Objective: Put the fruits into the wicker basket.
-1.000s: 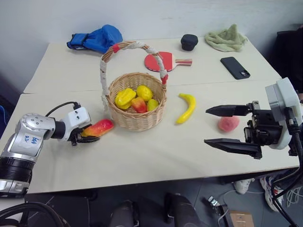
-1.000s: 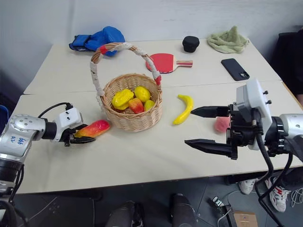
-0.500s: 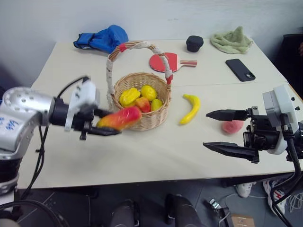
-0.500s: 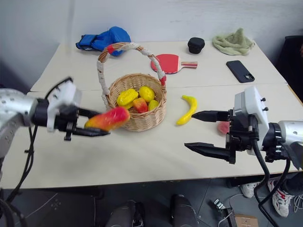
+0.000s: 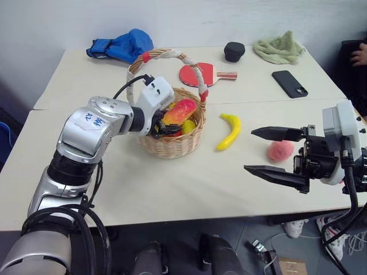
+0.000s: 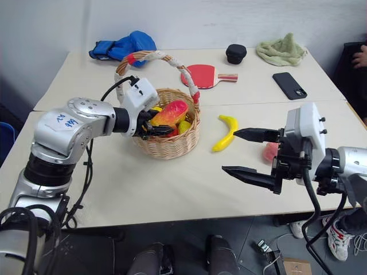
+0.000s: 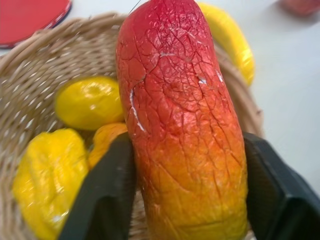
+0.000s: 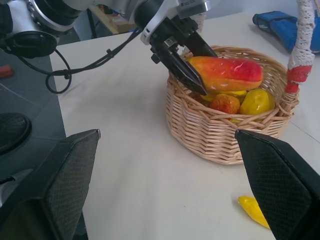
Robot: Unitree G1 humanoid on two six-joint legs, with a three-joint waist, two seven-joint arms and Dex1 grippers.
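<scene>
Holding mango [image 5: 179,110] over wicker basket [image 5: 172,143], left hand [image 5: 166,123] clamped; right hand [image 5: 275,153] apart; cream table [image 5: 172,189].

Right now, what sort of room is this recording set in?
Probably an office or lab staging area, not a home: two plain tables pushed together against a bare wall, with unrelated props laid out, such as a blue boxing glove, a table-tennis paddle and a phone.

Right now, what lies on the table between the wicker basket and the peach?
The banana lies between the wicker basket and the peach, clearest in the left eye view.
</scene>
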